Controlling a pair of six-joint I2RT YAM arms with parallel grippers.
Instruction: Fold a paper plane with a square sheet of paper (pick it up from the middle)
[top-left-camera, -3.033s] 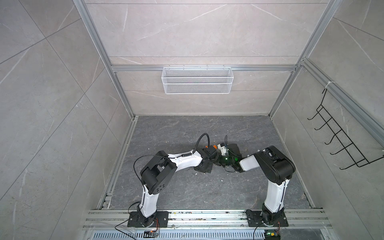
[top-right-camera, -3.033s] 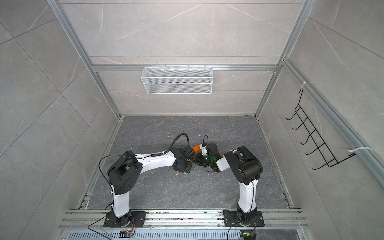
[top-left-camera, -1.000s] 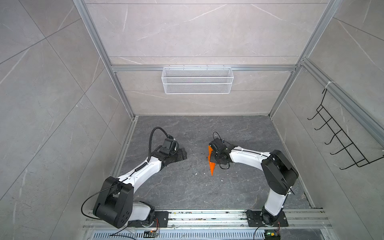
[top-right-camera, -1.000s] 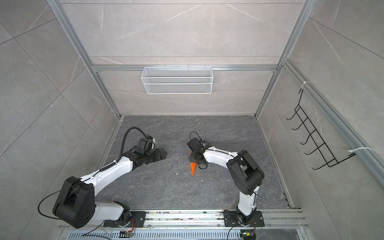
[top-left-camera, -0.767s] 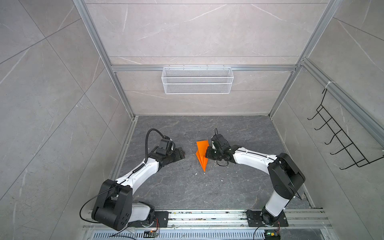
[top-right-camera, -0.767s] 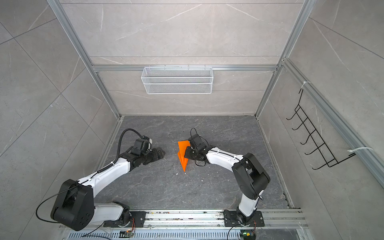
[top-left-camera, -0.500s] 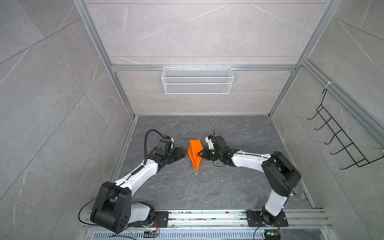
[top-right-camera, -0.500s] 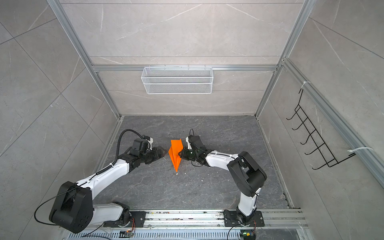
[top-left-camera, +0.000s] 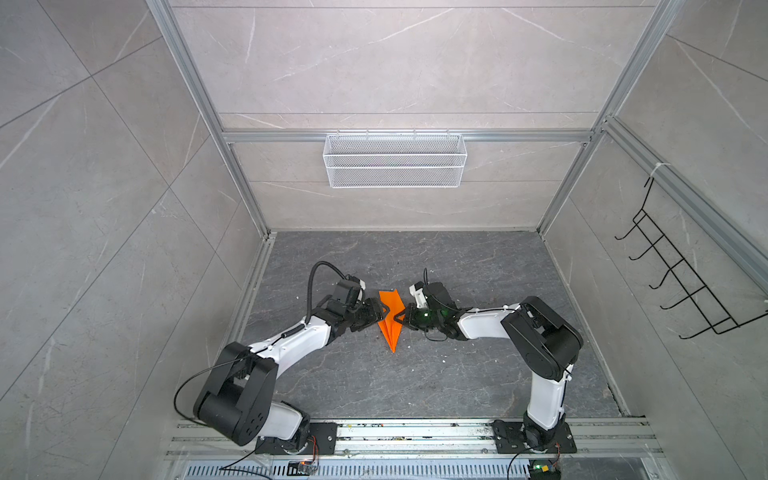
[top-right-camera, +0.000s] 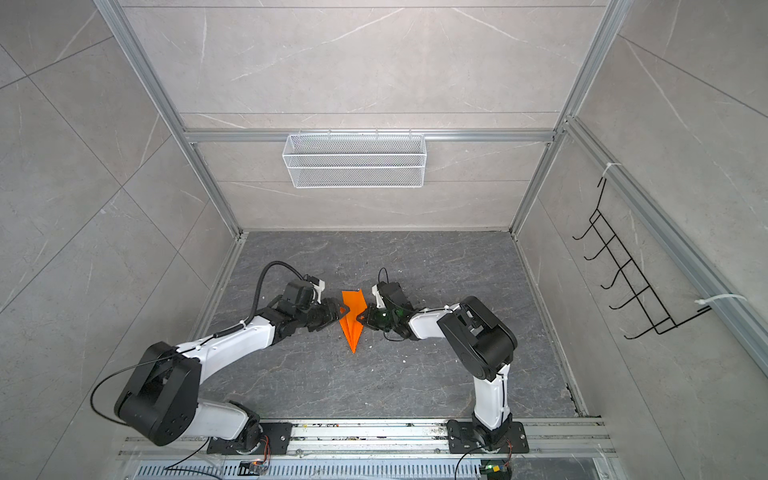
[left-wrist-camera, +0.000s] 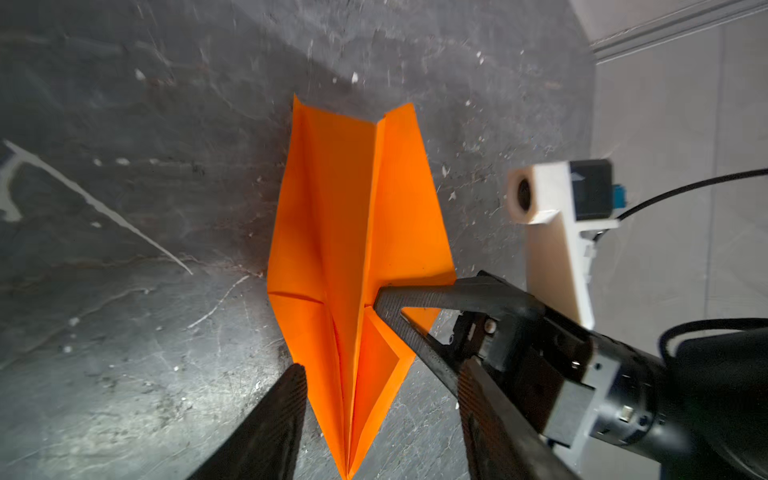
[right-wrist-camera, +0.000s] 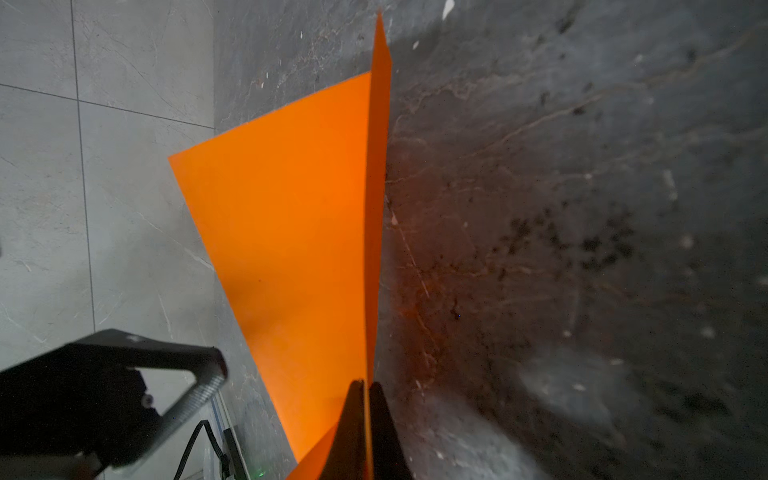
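Your right gripper (top-left-camera: 401, 319) is clamped on the centre fold of the paper plane (top-left-camera: 391, 322). The plane hangs over the middle of the dark, scuffed surface (top-left-camera: 457, 374), nose toward the arm bases. Your left gripper (left-wrist-camera: 380, 374) stands open, jaws either side of the nose. Close it gently on the keel crease only. The thin orange paper is sharply creased, and its splayed wings would crumple easily.

The paper plane (top-right-camera: 352, 322) sits between the left tool (top-right-camera: 339, 310) and right tool (top-right-camera: 362, 318).
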